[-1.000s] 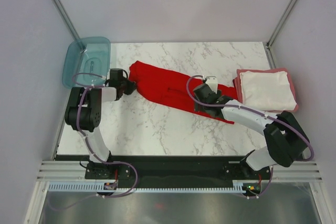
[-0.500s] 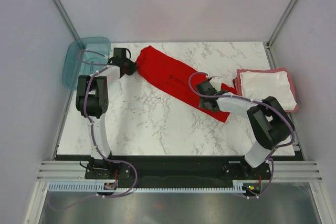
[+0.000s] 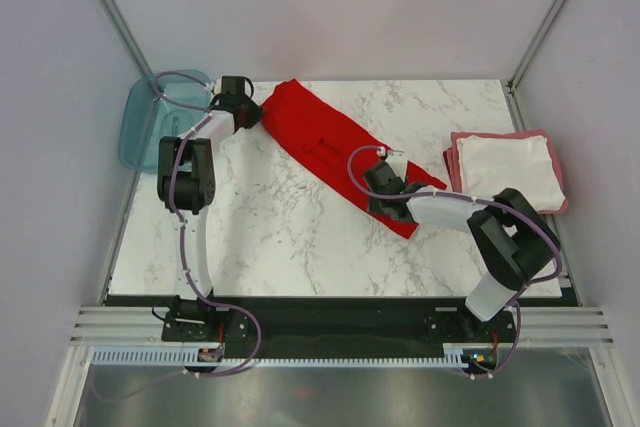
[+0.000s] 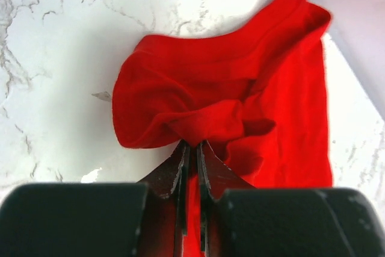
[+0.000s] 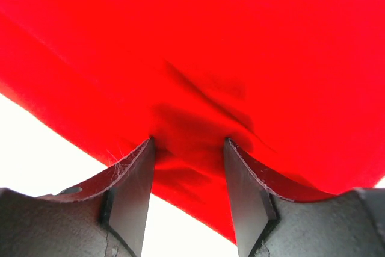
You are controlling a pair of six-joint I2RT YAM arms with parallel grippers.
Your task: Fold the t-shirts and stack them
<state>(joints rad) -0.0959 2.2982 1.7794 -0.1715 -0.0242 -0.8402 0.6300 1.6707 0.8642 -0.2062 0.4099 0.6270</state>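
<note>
Black-fingered left gripper (image 4: 191,145) is clamped on a bunched end of the red t-shirt (image 4: 240,88); the right gripper (image 5: 186,148) is part open over the cloth near its other end; the shirt lies stretched diagonally across the marble table (image 3: 270,237); at the right edge, the white t-shirt (image 3: 505,172) sits folded atop the pinkish-red t-shirt (image 3: 451,159).

Reaches far ahead with the left arm (image 3: 190,237), bent at the elbow, wrist turned to the right. Pinches one end of the red t-shirt (image 3: 320,137) in the left gripper (image 4: 191,144), 2 fingers almost touching, cloth bunched just ahead of the tips. Holds the right arm (image 3: 450,209) bent sharply at the elbow, forearm low and pointing left. Holds the right gripper part open at the same cloth, 2 fingers (image 5: 129,191) a bit apart.
</note>
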